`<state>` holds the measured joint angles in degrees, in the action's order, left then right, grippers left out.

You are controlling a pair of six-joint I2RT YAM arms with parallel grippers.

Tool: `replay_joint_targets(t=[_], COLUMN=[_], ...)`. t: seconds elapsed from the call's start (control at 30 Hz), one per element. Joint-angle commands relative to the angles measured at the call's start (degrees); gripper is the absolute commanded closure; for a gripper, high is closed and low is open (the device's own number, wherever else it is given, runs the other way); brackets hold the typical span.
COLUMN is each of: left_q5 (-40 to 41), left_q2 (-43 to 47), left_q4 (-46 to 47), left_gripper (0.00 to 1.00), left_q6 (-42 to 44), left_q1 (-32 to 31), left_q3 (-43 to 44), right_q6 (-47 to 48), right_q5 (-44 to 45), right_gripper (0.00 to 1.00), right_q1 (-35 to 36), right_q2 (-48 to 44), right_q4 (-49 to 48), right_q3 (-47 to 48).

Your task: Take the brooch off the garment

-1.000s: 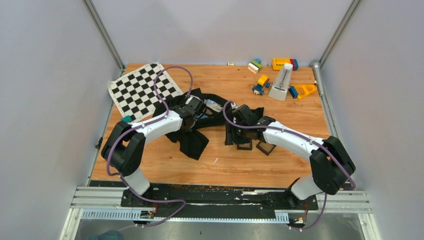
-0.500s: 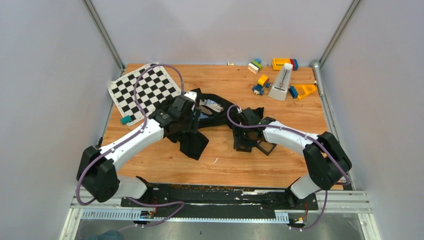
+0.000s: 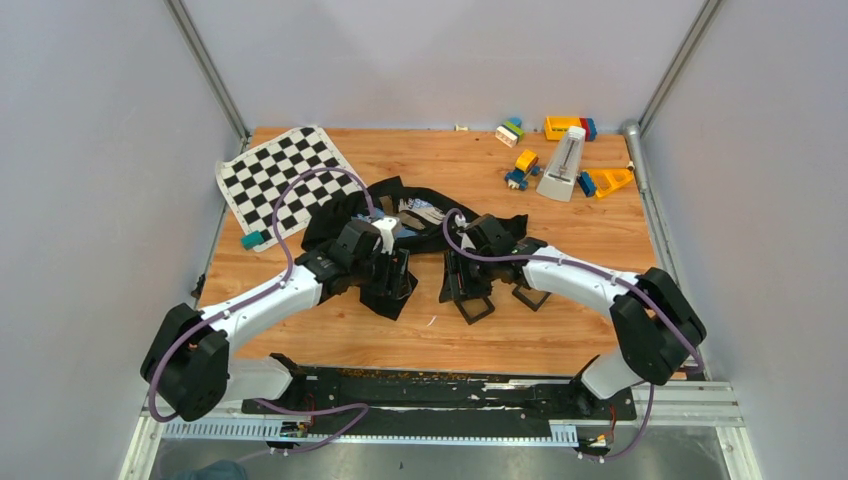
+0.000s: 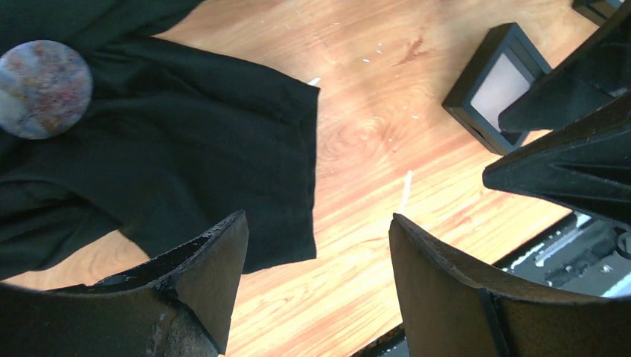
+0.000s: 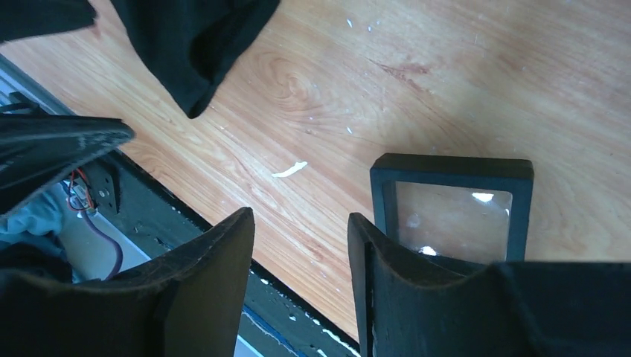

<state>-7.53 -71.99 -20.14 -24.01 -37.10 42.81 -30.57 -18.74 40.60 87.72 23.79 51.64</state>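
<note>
Status: left end effector (image 4: 318,223) released, empty, over the garment (image 4: 171,149) hem. The right end effector (image 5: 301,223) is likewise released, beside a black tray (image 5: 452,201). I take the round grey disc on the cloth for the brooch (image 4: 43,89). Approach step: recentre left on it, right goes to the tray.

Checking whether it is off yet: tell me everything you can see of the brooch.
The brooch is a small round disc, pale grey mottled with pinkish flecks, matt and stone-like. It lies face up on the black garment, at the upper left of the left wrist view. Its fastening is hidden. The open left gripper is apart from it; only cloth touches it.
</note>
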Motion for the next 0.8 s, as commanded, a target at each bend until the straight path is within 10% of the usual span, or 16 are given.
replay_joint_targets(t=[0.0,0.77], left_q5=[-4.51,-6.74], left_q2=[1.99,4.89], left_q4=[6.09,10.05], left_gripper=[0.24,0.27], left_q6=[1.04,2.86], left_q1=[-0.21,-0.08], left_q3=[0.78,-2.3], right_q6=[3.03,3.0], right_q5=[4.09,24.98], right_gripper=[0.52,0.87], right_q1=[0.16,9.85], right_q2=[-3.39,6.31], right_q4=[2.29,8.85], right_q3=[2.49,4.77])
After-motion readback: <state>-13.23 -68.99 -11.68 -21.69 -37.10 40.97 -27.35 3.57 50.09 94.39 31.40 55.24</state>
